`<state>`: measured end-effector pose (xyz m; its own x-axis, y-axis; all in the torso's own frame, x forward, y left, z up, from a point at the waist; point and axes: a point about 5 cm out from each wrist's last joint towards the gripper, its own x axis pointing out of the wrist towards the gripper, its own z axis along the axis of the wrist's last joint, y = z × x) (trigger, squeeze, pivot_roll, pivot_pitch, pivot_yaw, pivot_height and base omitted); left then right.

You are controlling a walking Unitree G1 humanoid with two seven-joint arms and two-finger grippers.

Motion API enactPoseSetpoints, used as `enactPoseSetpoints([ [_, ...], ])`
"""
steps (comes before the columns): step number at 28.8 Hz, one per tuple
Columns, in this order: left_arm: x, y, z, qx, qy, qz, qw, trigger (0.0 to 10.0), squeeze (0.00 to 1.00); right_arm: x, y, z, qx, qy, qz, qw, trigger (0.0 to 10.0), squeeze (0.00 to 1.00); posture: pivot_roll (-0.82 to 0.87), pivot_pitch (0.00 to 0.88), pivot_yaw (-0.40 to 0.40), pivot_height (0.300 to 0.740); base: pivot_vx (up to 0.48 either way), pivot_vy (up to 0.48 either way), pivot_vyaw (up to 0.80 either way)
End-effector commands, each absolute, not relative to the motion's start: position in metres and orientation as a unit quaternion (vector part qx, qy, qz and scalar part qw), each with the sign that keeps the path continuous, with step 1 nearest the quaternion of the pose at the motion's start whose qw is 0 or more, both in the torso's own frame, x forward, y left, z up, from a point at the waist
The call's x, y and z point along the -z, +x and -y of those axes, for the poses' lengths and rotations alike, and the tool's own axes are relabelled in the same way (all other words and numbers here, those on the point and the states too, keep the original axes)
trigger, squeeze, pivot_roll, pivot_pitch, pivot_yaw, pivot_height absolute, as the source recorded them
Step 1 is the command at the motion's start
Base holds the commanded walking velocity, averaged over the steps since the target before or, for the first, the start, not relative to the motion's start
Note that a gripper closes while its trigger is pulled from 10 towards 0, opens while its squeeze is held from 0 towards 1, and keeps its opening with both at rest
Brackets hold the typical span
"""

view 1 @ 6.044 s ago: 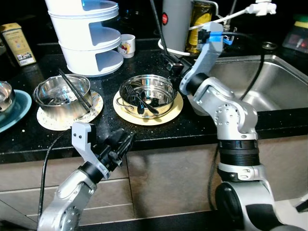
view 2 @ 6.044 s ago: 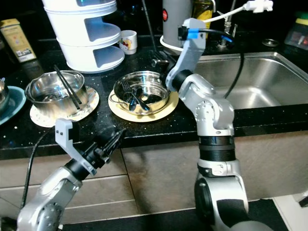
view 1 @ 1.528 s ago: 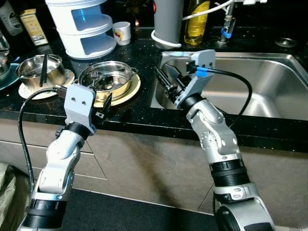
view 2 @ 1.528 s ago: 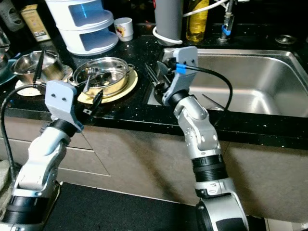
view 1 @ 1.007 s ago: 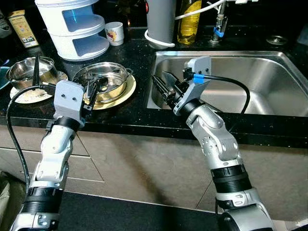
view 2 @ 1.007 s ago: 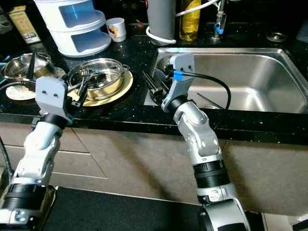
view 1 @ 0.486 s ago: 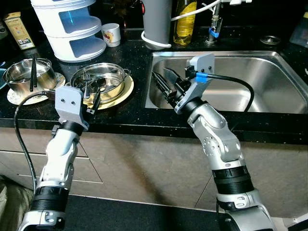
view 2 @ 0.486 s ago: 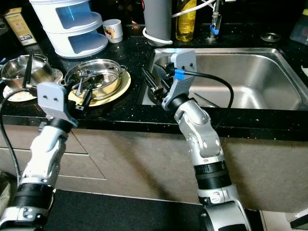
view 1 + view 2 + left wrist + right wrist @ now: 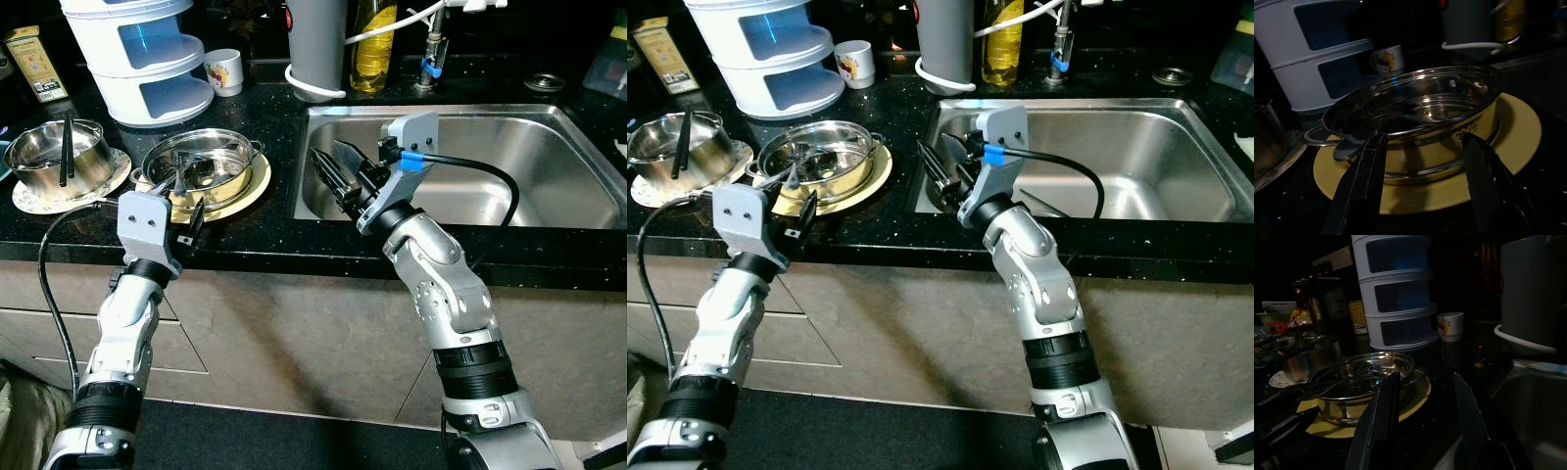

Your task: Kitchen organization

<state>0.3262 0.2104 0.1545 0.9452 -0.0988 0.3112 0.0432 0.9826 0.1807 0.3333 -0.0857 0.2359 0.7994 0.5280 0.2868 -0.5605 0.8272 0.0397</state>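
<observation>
I have both arms raised at the front edge of the black counter (image 9: pixel 274 117). The left tool (image 9: pixel 192 220) sits at the counter's near edge, just short of the yellow plate (image 9: pixel 250 186), its fingers spread apart and holding nothing. From the left wrist view I look straight between the two black fingers (image 9: pixel 1364 181) at the steel pan (image 9: pixel 1415 117) resting on that plate; the pan is close ahead but not touched.

The pan carries dark utensils (image 9: pixel 191 176) lying inside it. To its left stands a steel pot (image 9: pixel 54 157) on a white patterned plate (image 9: pixel 39 196), with black chopsticks (image 9: pixel 67 149) leaning in it.

The right tool (image 9: pixel 328 176) hovers over the left rim of the steel sink (image 9: pixel 509 186), fingers parted, empty, pointed toward the pan. The right wrist view is dim, but I make out the pan on its plate beyond the open fingers (image 9: pixel 1378 416).

At the back of the counter: a white three-tier container (image 9: pixel 137 49), a small printed cup (image 9: pixel 224 70), a grey cylinder (image 9: pixel 315 44) and a bottle of yellow liquid (image 9: pixel 370 49) near the tap.
</observation>
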Motion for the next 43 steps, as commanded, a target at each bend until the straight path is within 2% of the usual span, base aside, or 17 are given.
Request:
enactPoseSetpoints([
  [1,-0.154,0.327,-0.216,0.029,0.085,0.163,0.983,10.0,0.0,-0.235,0.33,0.084,-0.292,0.058,0.13,0.946,10.0,0.0,-0.04,0.0,-0.005,0.74,0.0,0.0,0.0],
  [2,-0.153,0.327,-0.216,0.03,0.085,0.162,0.983,10.0,0.0,-0.235,0.33,0.084,-0.292,0.057,0.13,0.946,10.0,0.0,-0.04,0.0,-0.005,0.74,0.0,0.0,0.0],
  [3,-0.153,0.327,-0.216,0.031,0.084,0.162,0.983,4.3,0.0,-0.235,0.33,0.084,-0.292,0.057,0.13,0.946,10.0,0.0,-0.05,0.0,-0.005,0.74,0.0,0.0,0.0],
  [4,-0.153,0.327,-0.216,0.031,0.084,0.162,0.983,4.3,0.0,-0.235,0.33,0.084,-0.292,0.057,0.13,0.946,10.0,0.0,-0.05,0.0,-0.005,0.74,0.0,0.0,0.0],
  [5,-0.152,0.327,-0.216,0.03,0.084,0.163,0.983,3.6,0.0,-0.235,0.329,0.084,-0.292,0.058,0.129,0.946,10.0,0.0,-0.05,0.0,-0.005,0.74,0.0,0.0,0.0],
  [6,-0.152,0.327,-0.216,0.03,0.083,0.164,0.983,0.0,0.0,-0.235,0.329,0.084,-0.292,0.057,0.13,0.946,10.0,0.0,-0.05,0.0,-0.004,0.74,0.0,0.0,0.0],
  [20,-0.155,0.33,-0.206,0.048,0.061,0.182,0.98,0.0,0.0,-0.234,0.33,0.082,-0.292,0.057,0.127,0.946,10.0,0.0,-0.04,0.0,0.001,0.74,0.0,0.0,0.0],
  [21,-0.155,0.33,-0.204,0.051,0.058,0.18,0.981,3.0,0.0,-0.234,0.33,0.082,-0.292,0.057,0.127,0.946,10.0,0.0,-0.04,0.0,0.001,0.74,0.0,0.0,0.0],
  [22,-0.155,0.33,-0.204,0.051,0.058,0.18,0.981,3.0,0.0,-0.234,0.33,0.082,-0.292,0.057,0.127,0.946,10.0,0.0,-0.04,0.0,0.001,0.74,0.0,0.0,0.0],
  [23,-0.157,0.331,-0.196,0.074,0.054,0.182,0.979,10.0,0.49,-0.234,0.33,0.082,-0.292,0.056,0.127,0.946,10.0,0.0,-0.04,0.0,0.001,0.74,0.0,0.0,0.0],
  [24,-0.157,0.331,-0.196,0.074,0.054,0.182,0.979,10.0,0.49,-0.234,0.33,0.082,-0.292,0.056,0.127,0.946,10.0,0.0,-0.04,0.0,0.001,0.74,0.0,0.0,0.0],
  [25,-0.16,0.331,-0.191,0.086,0.048,0.186,0.978,10.0,1.0,-0.234,0.33,0.082,-0.292,0.055,0.127,0.946,10.0,0.0,-0.04,0.0,0.0,0.74,0.0,0.0,0.0],
  [31,-0.163,0.33,-0.173,0.14,0.068,0.194,0.969,10.0,1.0,-0.233,0.33,0.083,-0.292,0.055,0.126,0.947,10.0,0.0,-0.04,0.0,0.001,0.74,0.0,0.0,0.0],
  [39,-0.162,0.33,-0.173,0.132,0.076,0.197,0.968,10.0,1.0,-0.234,0.33,0.081,-0.295,0.053,0.126,0.946,10.0,0.0,-0.04,0.0,-0.002,0.74,0.0,0.0,0.0],
  [40,-0.164,0.33,-0.175,0.129,0.079,0.201,0.968,10.0,0.0,-0.234,0.33,0.082,-0.295,0.053,0.126,0.946,10.0,0.0,-0.04,0.0,-0.003,0.74,0.0,0.0,0.0],
  [43,-0.169,0.332,-0.181,0.113,0.085,0.208,0.968,10.0,0.0,-0.234,0.33,0.082,-0.295,0.053,0.126,0.946,10.0,0.0,-0.04,0.0,-0.004,0.74,0.0,0.0,0.0],
])
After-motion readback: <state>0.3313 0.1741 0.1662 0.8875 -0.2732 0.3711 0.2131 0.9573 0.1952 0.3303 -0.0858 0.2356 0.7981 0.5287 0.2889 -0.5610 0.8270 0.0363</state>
